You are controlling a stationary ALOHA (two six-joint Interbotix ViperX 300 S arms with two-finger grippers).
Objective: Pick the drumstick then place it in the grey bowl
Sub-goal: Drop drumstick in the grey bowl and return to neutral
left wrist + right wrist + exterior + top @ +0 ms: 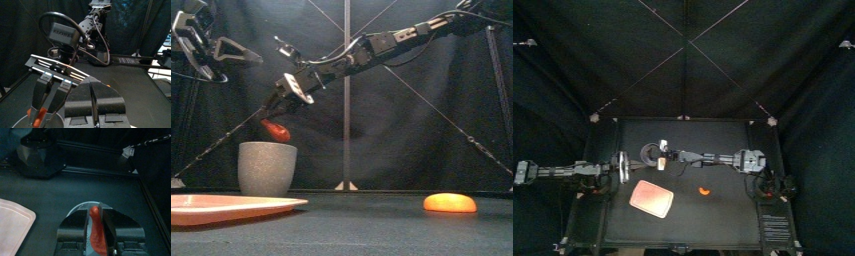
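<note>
right gripper (281, 112): jaws clamped on the drumstick (275, 129), which hangs from them thick end down
drumstick place: in the air over the cup (267, 168) mouth, just above the rim and not yet inside
cup place: about 11 o'clock on the table (714, 225) in the top view, upright
left gripper (93, 86): jaws look closed together and hold nothing; raised near the cup at its 8 o'clock, resting
step: release into the cup
how, my call: lower a little so the thick end passes the rim, keep it centred on the mouth, then open; letting go from here risks clipping the rim and bouncing out
tray (225, 207): 8 o'clock on the table, apart from the cup
orange toy (449, 203): near 4 o'clock, well apart, no obstacle
edges: the cup is nearer the back edge than the front
room: tight at the cup's 8 o'clock because of the left gripper; the table is bare toward 3 o'clock, so going up and out that way looks safest
</note>
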